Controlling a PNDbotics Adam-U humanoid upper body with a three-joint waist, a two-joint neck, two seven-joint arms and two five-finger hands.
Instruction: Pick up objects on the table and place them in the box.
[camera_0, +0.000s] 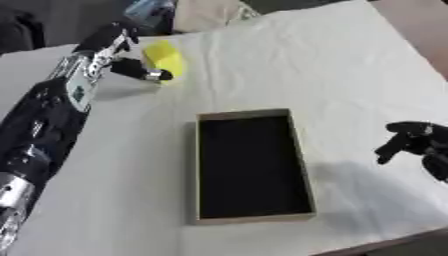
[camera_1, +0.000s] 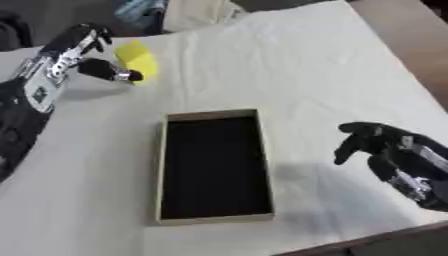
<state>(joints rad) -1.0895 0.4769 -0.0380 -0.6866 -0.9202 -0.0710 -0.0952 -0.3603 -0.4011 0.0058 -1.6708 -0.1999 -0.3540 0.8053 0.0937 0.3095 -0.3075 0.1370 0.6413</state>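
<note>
A yellow object (camera_0: 164, 58) lies on the white cloth at the far left of the table. My left hand (camera_0: 118, 50) reaches it from the left, fingers still open and short of it, thumb in front of its near side, touching it. Whether it is lifted off the cloth I cannot tell. The box (camera_0: 302, 165), a shallow tan tray with a black inside, sits in the middle of the table and holds nothing. My right hand (camera_1: 385, 150) hovers to the right of the box, fingers relaxed and holding nothing.
The white cloth (camera_0: 297, 60) covers the table, with the brown table edge at the right (camera_1: 411, 45). Bluish and pale things (camera_0: 188, 12) lie beyond the far edge.
</note>
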